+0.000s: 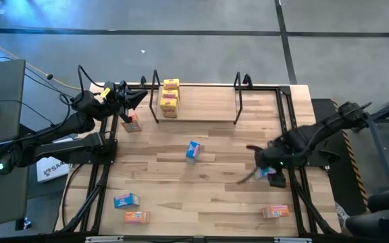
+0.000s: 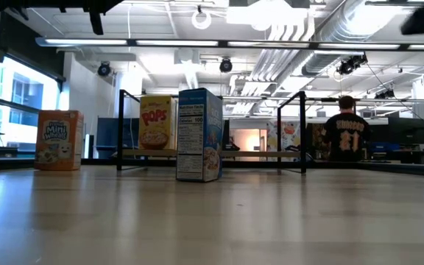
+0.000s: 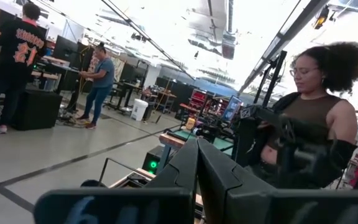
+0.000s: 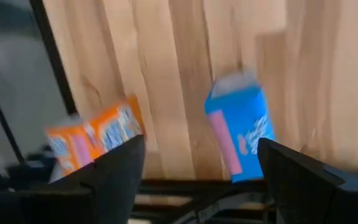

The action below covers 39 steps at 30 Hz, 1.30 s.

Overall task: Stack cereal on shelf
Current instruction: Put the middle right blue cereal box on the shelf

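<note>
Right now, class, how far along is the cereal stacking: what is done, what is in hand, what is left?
Done: yellow boxes sit on the shelf. In hand: nothing is gripped; the right gripper, open, hangs over a blue box near the table's right edge. The left gripper waits shut beside the shelf. Left: five other loose boxes, such as the upright blue one.

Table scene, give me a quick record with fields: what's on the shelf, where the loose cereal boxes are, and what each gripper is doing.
shelf: three yellow boxes in a row at its left end
table centre: one blue box, standing
front left: blue box and orange box, lying
front right: orange box, lying
by left arm: orange box
right gripper: open, over a blue box at the table's right edge, not gripping
left gripper: shut, empty, raised beside the shelf's left end
</note>
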Tool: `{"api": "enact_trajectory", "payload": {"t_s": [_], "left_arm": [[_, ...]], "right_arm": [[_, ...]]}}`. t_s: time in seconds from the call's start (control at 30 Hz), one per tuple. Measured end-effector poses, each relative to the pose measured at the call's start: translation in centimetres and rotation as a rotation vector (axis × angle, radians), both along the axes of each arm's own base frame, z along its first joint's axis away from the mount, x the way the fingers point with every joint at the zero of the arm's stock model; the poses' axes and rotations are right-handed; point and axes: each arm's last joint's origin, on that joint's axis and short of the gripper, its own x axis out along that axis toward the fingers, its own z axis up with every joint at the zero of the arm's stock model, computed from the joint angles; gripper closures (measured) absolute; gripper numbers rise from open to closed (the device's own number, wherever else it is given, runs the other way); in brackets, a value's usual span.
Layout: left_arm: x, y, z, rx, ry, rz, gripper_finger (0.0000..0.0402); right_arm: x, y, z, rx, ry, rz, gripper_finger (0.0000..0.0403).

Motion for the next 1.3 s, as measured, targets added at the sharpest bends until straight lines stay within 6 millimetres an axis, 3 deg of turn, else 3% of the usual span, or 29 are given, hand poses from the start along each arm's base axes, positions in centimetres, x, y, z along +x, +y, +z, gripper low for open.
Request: {"api": "enact_trajectory", "payload": {"t_s": [0.13,0.27,0.73,1.03,1.3], "left_arm": [[0.0,0.0,0.0,0.000,0.000,0.001,0.0401],[0.0,0.0,0.0,-0.002,-0.002,0.008,0.0401],[0.0,0.0,0.0,-0.003,-0.002,0.010,0.0401],[0.1,0.2,-0.1,0.004,0.010,0.037,0.0401],[0.3,0.3,-0.3,-0.003,0.025,0.036,0.0401]], "right_arm": [[-1.1,0.7,-2.5,-0.061,0.058,0.050,0.0103],[-1.3,0.4,-3.6,-0.199,0.032,0.044,0.0103],[-1.1,0.3,-3.9,-0.239,-0.009,0.072,0.0103],[-0.9,0.3,-1.8,-0.260,-0.057,0.069,0.0127],[-0.7,0.9,-2.7,-0.131,-0.020,0.088,0.0130]]}}
